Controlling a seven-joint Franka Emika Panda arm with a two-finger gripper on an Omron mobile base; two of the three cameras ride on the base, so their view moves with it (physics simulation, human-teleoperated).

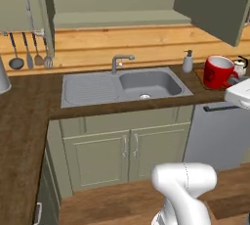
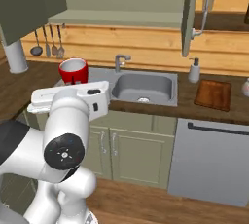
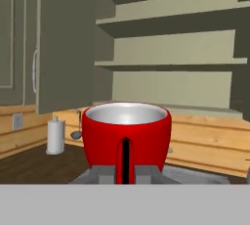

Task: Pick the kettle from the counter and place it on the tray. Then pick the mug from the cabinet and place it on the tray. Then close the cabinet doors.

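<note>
From the left base view, the counter (image 1: 29,116) runs dark and wood-grained around an inset grey sink (image 1: 122,88) with a tap (image 1: 119,62), below a pale wooden wall panel. Above, the cabinet (image 1: 117,4) stands with its cabinet doors (image 1: 212,4) swung wide. The mug (image 1: 217,72) shows bright red at the right edge, just left of the white hand of the arm (image 1: 239,94); the kettle (image 1: 240,65) peeks out behind it. A soap dispenser (image 1: 187,62) stands just left of the mug, and utensils (image 1: 30,53) hang on the wall at far left.

From the right base view, the mug (image 2: 74,71) sits above the white hand, over the left part of the sink (image 2: 143,87). The tray (image 2: 213,94) lies well apart on the counter (image 2: 214,108) to the right, bare, beyond the soap dispenser (image 2: 194,70); the kettle (image 2: 246,87) is just at the frame's right edge. An open door (image 2: 190,13) hangs above the dispenser.

In the hand view, the mug (image 3: 126,138) is close in front — its handle edge-on between the finger tips, the gripper (image 3: 126,174) pinching that handle tight. Behind are the cabinet's (image 3: 171,48) shelves and a paper-towel roll (image 3: 55,136) on the counter (image 3: 29,163) at left.
</note>
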